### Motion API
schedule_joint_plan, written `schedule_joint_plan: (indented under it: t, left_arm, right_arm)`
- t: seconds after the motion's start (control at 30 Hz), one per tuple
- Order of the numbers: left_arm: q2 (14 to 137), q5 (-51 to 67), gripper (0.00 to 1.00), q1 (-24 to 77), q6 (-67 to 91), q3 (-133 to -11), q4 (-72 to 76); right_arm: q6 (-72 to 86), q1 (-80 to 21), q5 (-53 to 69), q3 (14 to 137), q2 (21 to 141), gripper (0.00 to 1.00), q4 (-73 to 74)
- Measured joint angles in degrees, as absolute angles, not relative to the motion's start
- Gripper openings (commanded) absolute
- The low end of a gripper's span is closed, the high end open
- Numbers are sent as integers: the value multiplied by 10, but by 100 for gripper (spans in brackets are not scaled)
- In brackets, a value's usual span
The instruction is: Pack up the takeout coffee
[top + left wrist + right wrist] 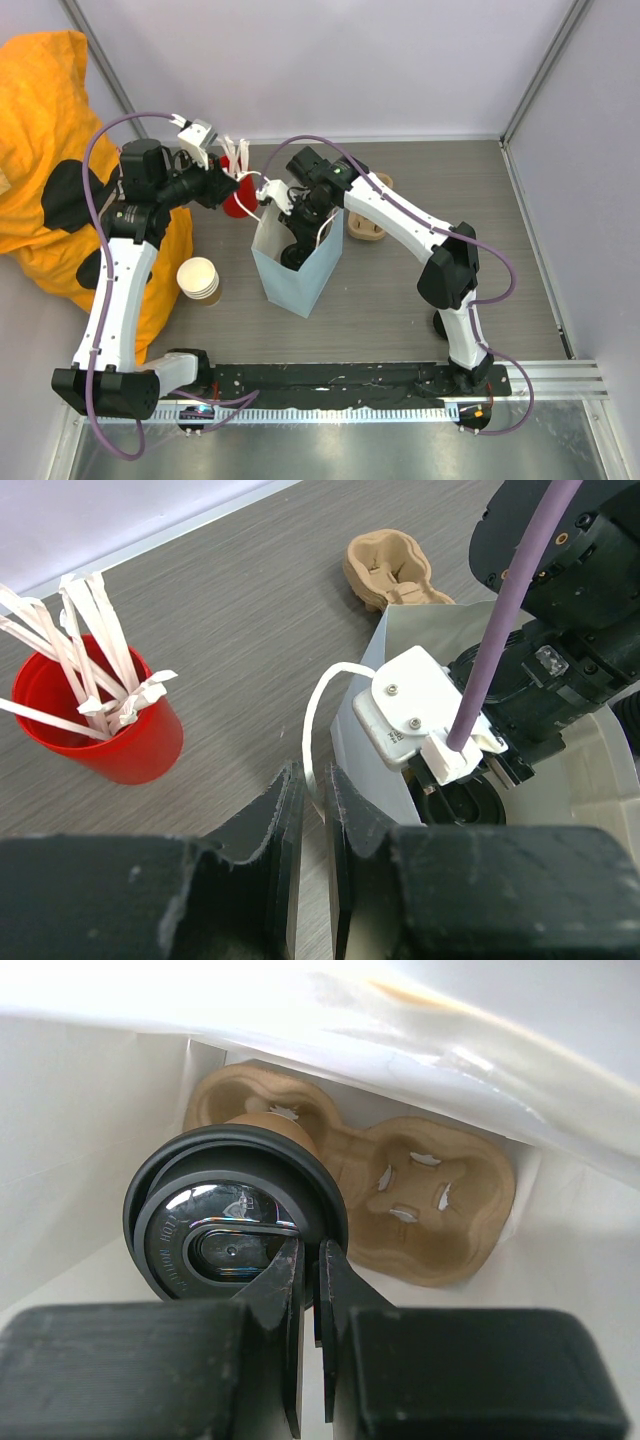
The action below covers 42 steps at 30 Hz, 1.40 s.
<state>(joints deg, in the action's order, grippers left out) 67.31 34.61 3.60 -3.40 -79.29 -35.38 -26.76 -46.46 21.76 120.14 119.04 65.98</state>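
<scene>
The pale blue paper bag (300,278) stands open in the middle of the table. My left gripper (262,196) is at its far left rim, shut on the bag's white cord handle (316,715); the wrist view shows the fingertips (312,780) pinching it. My right gripper (297,250) reaches down inside the bag. In the right wrist view it (311,1252) is shut on the rim of the takeout coffee's black lid (215,1225). The tan cup (275,1125) is at the left pocket of a cardboard cup carrier (430,1195) on the bag's floor. The lid also shows in the left wrist view (460,802).
A red cup of white stirrers (238,196) stands just left of the bag, close to my left gripper. A stack of lidless paper cups (199,280) stands at the left. A cardboard carrier lies beside the bag. A large orange bag (40,110) fills the far left.
</scene>
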Motion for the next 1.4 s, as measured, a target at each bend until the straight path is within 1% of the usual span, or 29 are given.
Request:
schedule_joint_plan:
  t: [0.97, 1.4]
  left_arm:
    - [672, 351, 18, 29, -32, -789, -353]
    - [669, 352, 18, 28, -31, -788, -353]
  right_arm:
    - [-265, -466, 215, 1192, 1197, 1, 639]
    - [-256, -466, 211, 1170, 1196, 1, 604]
